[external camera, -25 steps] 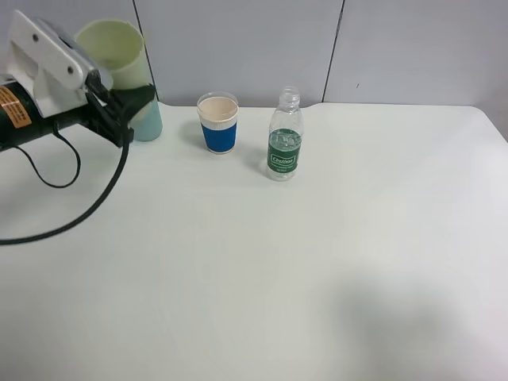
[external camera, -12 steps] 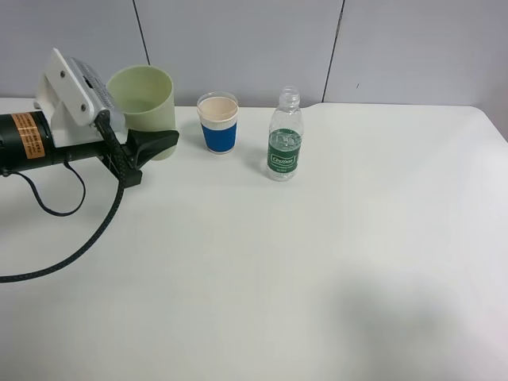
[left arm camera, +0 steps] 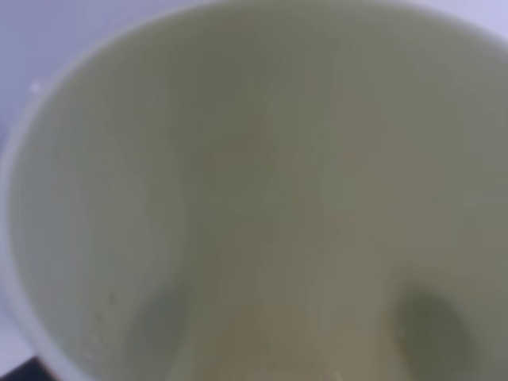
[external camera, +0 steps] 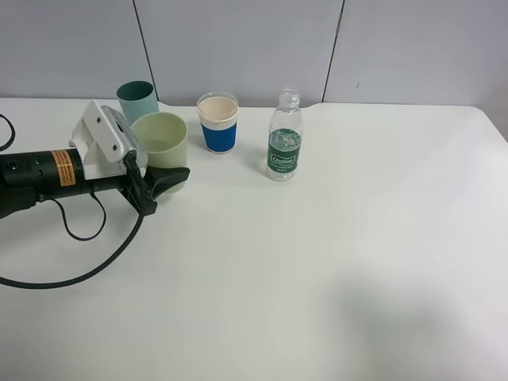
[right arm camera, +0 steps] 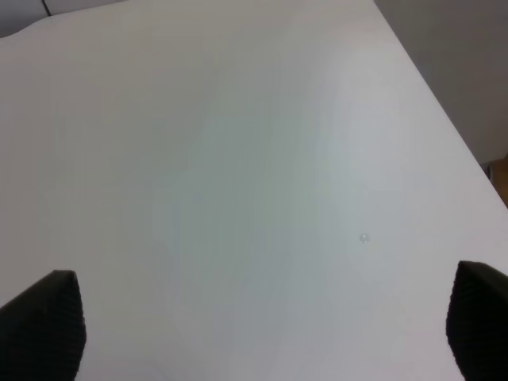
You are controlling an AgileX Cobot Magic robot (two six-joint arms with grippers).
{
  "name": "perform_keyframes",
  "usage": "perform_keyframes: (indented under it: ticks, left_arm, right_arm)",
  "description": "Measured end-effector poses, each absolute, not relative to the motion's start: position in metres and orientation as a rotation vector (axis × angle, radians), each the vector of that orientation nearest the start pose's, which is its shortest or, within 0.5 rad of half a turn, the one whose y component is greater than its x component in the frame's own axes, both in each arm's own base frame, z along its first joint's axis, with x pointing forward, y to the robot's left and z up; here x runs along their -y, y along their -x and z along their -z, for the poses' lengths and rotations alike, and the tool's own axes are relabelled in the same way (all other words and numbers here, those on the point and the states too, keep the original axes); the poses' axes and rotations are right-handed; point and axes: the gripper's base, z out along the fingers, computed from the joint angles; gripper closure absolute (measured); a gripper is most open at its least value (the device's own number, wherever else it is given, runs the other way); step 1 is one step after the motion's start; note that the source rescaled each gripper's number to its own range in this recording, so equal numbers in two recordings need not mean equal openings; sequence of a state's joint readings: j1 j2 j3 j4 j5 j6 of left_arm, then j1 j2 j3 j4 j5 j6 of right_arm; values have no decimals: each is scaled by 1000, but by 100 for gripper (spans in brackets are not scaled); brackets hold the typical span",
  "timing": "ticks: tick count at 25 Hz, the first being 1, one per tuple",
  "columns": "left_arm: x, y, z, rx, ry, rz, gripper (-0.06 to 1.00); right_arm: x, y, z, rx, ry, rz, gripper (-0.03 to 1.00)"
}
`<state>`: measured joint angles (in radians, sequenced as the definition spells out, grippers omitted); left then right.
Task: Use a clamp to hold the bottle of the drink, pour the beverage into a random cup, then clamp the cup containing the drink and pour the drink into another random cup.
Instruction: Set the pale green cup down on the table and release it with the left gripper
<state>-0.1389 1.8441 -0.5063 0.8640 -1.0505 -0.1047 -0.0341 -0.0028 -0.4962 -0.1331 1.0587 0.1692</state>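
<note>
Spanning most of the high view, the white table (external camera: 333, 262) carries everything but the held cup. Left arm lies low & near-horizontal over its left part, left gripper (external camera: 163, 179) clamped on the pale green cup (external camera: 160, 141), upright, mouth open. Behind it a teal cup (external camera: 137, 100); right of that a blue-banded cup (external camera: 218, 125), then the clear bottle (external camera: 284, 136), green label, cap off, well apart from gripper. Left wrist cam shows only the green cup's blurred inside. Right gripper (right arm camera: 254, 325) seen only in right wrist cam: fingers wide, over bare table.
</note>
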Motion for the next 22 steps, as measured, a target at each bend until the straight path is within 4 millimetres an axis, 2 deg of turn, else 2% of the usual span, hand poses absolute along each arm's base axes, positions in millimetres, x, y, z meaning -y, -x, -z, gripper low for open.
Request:
perform_keyframes:
  ticks: [17, 22]
  left_arm:
    - [99, -265, -75, -1696, -910, 583, 92]
    - [99, -264, -69, -1702, -892, 602, 92]
  right_arm:
    - [10, 6, -277, -2026, -213, 75, 2]
    - [10, 6, -277, -2026, -213, 75, 2]
